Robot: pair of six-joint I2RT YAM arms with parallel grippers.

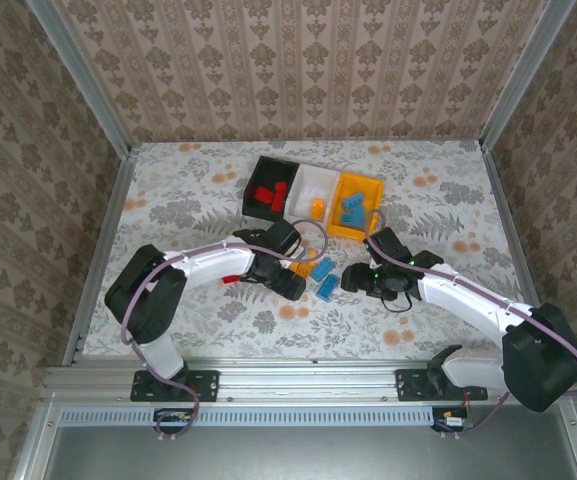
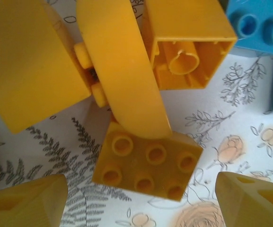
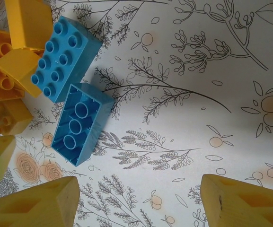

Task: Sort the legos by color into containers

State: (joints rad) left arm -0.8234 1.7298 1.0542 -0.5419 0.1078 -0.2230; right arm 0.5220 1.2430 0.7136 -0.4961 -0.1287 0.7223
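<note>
Two blue legos (image 3: pixel 82 123) lie touching, just left of the right gripper (image 3: pixel 138 194), its jaws wide and empty. Left gripper (image 2: pixel 141 194) hangs open over an orange lego (image 2: pixel 148 163), holding nothing.

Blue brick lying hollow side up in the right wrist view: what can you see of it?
The blue brick is a glossy plastic oblong lying flat and upside down on the flowered table cover, its hollow underside with three round tubes in a row facing up. Its far end seems to touch a second blue brick, studs up. The right gripper hangs open beside it, not touching it.
</note>
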